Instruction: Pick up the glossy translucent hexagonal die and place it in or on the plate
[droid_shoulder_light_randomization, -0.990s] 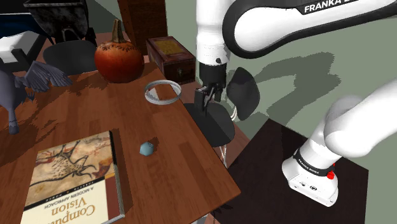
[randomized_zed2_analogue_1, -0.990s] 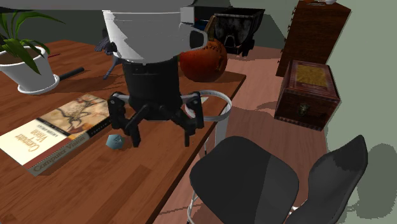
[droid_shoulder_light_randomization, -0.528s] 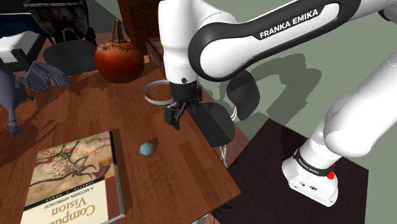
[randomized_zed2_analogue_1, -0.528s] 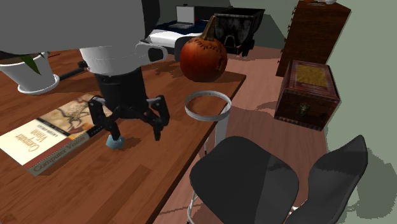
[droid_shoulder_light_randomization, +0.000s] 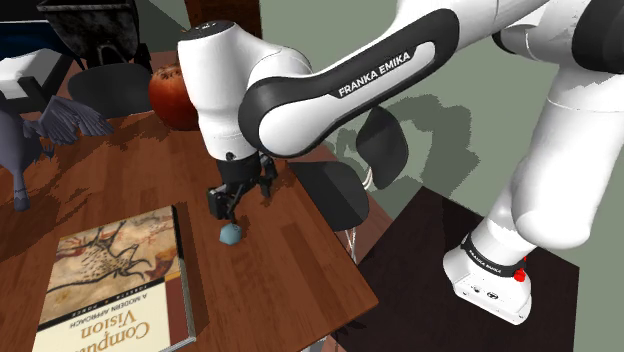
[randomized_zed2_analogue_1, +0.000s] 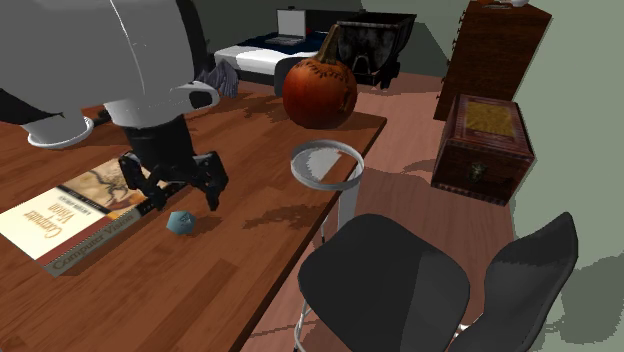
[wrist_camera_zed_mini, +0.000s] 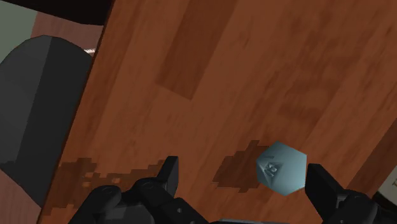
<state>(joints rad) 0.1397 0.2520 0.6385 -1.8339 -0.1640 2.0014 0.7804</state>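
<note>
Nearest in the second exterior view, a black chair (randomized_zed2_analogue_1: 400, 285) stands off the bench's (randomized_zed2_analogue_1: 240, 250) edge, to the right of the die. The pale blue translucent die (randomized_zed2_analogue_1: 180, 222) (droid_shoulder_light_randomization: 231, 234) (wrist_camera_zed_mini: 282, 167) lies on the brown wooden bench. The black pincer (randomized_zed2_analogue_1: 172, 188) (droid_shoulder_light_randomization: 238, 196) (wrist_camera_zed_mini: 245, 172) hangs just above the die, released, fingers spread wide. Seen from the wrist, the die sits between them, close to one finger but touching neither. A book (randomized_zed2_analogue_1: 85, 205) (droid_shoulder_light_randomization: 110, 275) lies just beside the die. Farther back, right of the die, the white-rimmed plate (randomized_zed2_analogue_1: 325, 183) rests at the bench's edge. Beyond it stands a pumpkin (randomized_zed2_analogue_1: 319, 92).
</note>
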